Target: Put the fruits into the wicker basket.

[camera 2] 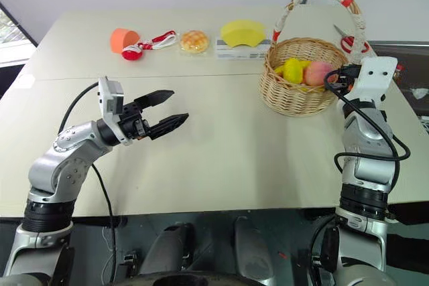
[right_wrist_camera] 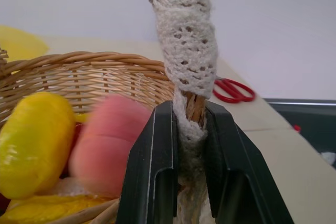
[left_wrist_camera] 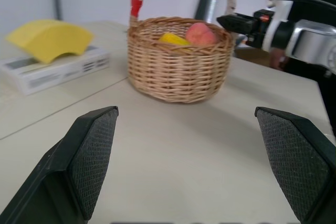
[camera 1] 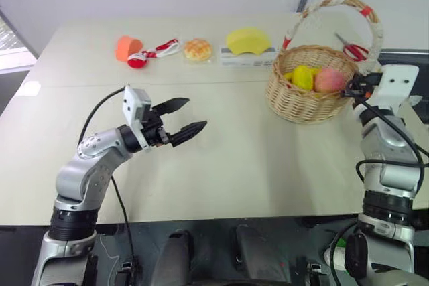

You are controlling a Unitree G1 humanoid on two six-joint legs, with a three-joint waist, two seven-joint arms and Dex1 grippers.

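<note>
The wicker basket (camera 1: pixel 301 104) stands at the table's far right, its tall arched handle (right_wrist_camera: pixel 184 40) wrapped in white strip with red tape. Inside lie a yellow lemon-like fruit (camera 1: pixel 303 76) and a fuzzy pink peach (camera 1: pixel 328 80), with more yellow beneath them. In the right wrist view my right gripper (right_wrist_camera: pixel 190 116) is shut on the foot of the handle at the basket's right rim, beside the peach (right_wrist_camera: pixel 107 142). My left gripper (camera 1: pixel 184 117) hovers open and empty over the middle-left of the table, pointing toward the basket (left_wrist_camera: pixel 178 72).
Along the far edge sit an orange cup (camera 1: pixel 127 47), a red object on a red-and-white strap (camera 1: pixel 139 61), a tan bun (camera 1: pixel 198 49) and a yellow half-round block (camera 1: pixel 248 40) on a white box (camera 1: pixel 244 59). Red scissors (camera 1: pixel 355 50) lie behind the basket.
</note>
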